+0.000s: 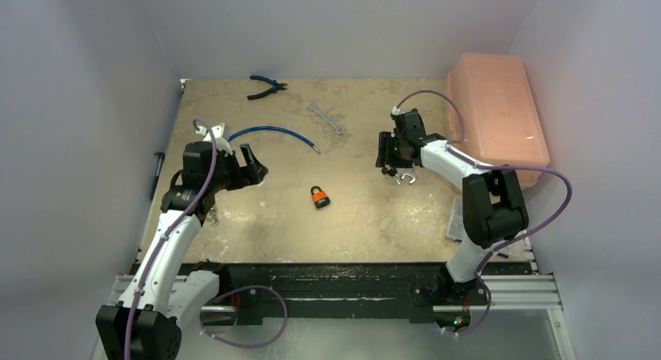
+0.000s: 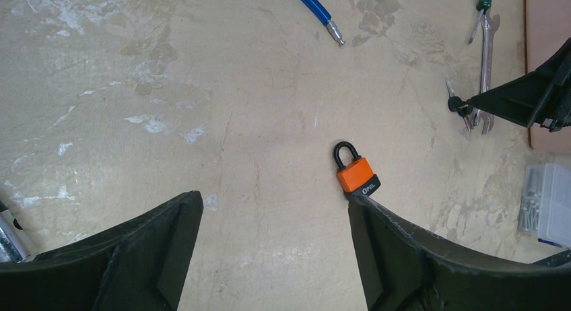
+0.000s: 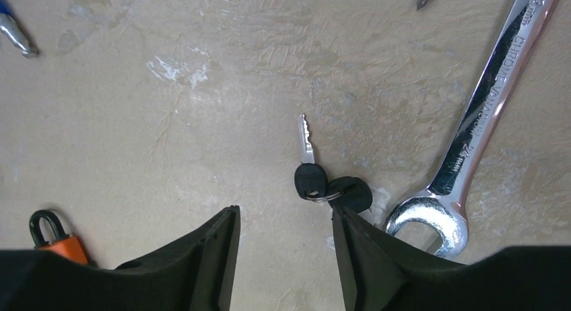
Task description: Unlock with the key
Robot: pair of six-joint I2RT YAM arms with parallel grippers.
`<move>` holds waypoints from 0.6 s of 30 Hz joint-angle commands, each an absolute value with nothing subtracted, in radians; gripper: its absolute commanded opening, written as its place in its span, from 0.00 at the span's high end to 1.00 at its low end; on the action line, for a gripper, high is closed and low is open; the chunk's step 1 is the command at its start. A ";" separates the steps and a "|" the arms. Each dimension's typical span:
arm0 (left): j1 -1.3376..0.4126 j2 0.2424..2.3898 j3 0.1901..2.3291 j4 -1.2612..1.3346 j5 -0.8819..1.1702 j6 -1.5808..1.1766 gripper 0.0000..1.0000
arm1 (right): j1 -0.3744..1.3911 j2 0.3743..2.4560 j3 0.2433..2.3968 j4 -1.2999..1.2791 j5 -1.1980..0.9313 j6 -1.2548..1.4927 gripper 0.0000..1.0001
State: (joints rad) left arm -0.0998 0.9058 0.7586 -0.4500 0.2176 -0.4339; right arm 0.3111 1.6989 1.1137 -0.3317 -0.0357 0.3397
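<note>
The key (image 3: 307, 149) looks light, thin and stiff: a bare toothed blade on a black plastic head, joined by a ring (image 3: 326, 195) to a second key (image 3: 351, 192). Lying flat on the desk (image 3: 168, 122), it is likely slippery and hard to pinch from above. The black head seems the best place to take hold, which leaves the blade free for the lock (image 1: 319, 196). The second key would dangle and may swing.

The right claw (image 3: 286, 220) is released, its fingers apart with nothing between them. The key lies on the desk just ahead of the gap, blade pointing away, closer to the finger beside the wrench (image 3: 471, 122). The second key's head touches or sits just at that fingertip.

The left claw (image 2: 276, 203) is spread wide and empty. The lock lies on the desk just off one fingertip, shackle pointing away, well apart from the key.
</note>
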 commanded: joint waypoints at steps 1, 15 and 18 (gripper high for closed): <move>-0.104 0.897 0.761 -0.412 0.232 -0.426 0.16 | 0.329 1.730 1.185 -0.379 0.023 0.302 0.41; -0.105 0.888 0.760 -0.414 0.230 -0.425 0.16 | 0.342 1.868 1.317 -0.477 0.076 0.210 0.44; -0.104 0.889 0.762 -0.413 0.230 -0.424 0.16 | 0.359 1.887 1.325 -0.486 0.070 0.186 0.45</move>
State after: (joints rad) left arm -0.0998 0.9047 0.7586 -0.4496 0.2173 -0.4339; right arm 0.3378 1.8797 1.2789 -0.4603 0.0612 0.2340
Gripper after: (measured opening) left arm 0.845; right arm 0.557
